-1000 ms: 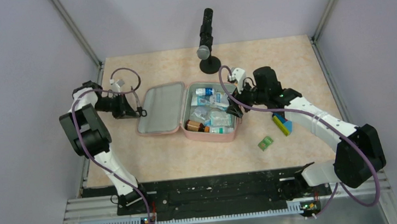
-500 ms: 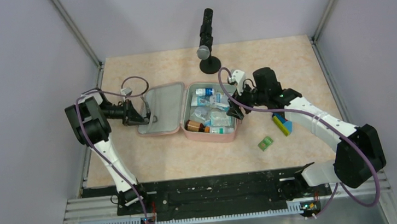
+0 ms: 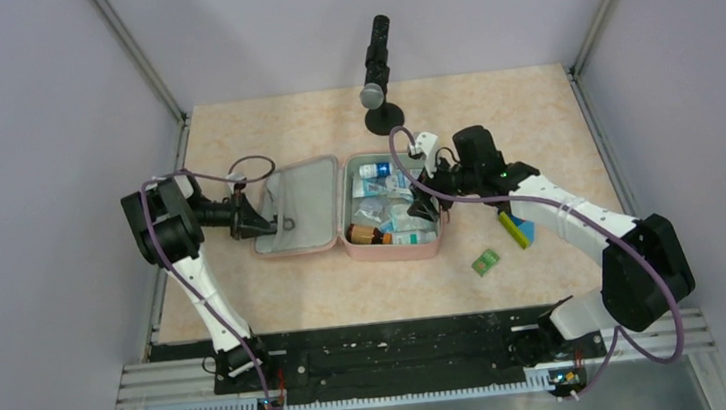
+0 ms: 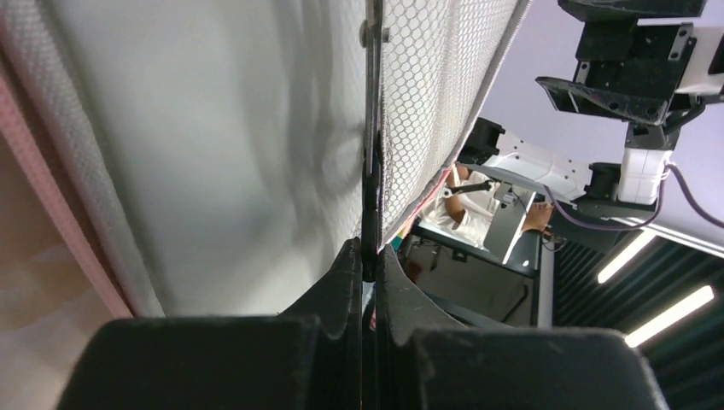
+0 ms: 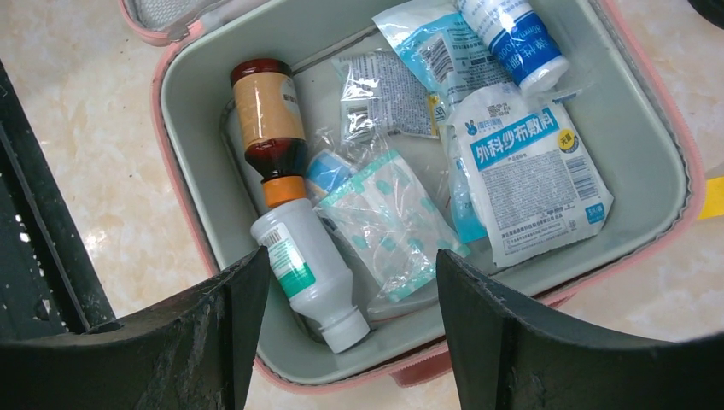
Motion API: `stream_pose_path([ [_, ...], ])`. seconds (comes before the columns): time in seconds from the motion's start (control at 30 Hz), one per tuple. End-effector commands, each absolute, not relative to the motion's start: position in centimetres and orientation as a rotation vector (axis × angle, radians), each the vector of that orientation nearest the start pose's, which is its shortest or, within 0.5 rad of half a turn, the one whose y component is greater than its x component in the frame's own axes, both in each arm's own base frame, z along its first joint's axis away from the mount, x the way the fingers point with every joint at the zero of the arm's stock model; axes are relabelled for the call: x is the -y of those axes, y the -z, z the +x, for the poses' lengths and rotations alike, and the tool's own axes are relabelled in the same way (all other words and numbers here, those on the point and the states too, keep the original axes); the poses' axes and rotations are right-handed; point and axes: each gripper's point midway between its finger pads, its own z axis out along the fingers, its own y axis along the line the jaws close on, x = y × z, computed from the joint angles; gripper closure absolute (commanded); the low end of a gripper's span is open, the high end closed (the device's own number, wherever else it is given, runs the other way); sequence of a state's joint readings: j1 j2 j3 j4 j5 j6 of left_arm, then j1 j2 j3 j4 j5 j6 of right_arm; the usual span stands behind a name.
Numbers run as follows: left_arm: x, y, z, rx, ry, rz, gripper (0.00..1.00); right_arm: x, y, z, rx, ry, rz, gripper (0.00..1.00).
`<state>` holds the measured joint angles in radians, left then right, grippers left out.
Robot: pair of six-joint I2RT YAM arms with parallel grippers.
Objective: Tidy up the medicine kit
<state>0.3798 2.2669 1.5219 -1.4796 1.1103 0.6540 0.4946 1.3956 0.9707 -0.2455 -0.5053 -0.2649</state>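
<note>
Packing step, likely: left gripper (image 4: 369,256) is pinching shut on the scissors at the mesh lid (image 3: 300,193) pocket of the medicine kit (image 3: 396,253).
Right gripper (image 5: 346,282) is hovering wide open over it.

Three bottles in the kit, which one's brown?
The orange-capped bottle with the tan label; the green-label bottle and blue-label bottle are both white.

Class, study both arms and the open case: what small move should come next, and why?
Probably the left gripper should let go of the scissors in the lid's pocket. The right gripper's open fingers hang over the filled half, while the left gripper, shut on the scissors, holds them at the pocket of the open lid.
</note>
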Motion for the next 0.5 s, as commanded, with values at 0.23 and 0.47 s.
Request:
stream_pose_path([
  [0.23,2.3,-4.5,31.3,-2.772,1.595,-0.365,0.74,-26.8,-18.6,30.4,-1.815,-0.714,-1.091,0.3],
  [0.47,1.1,-3.4,31.7,-2.848,1.434,-0.364,0.64,-26.5,-18.3,30.0,-1.827,-0.709,-1.092,0.3],
])
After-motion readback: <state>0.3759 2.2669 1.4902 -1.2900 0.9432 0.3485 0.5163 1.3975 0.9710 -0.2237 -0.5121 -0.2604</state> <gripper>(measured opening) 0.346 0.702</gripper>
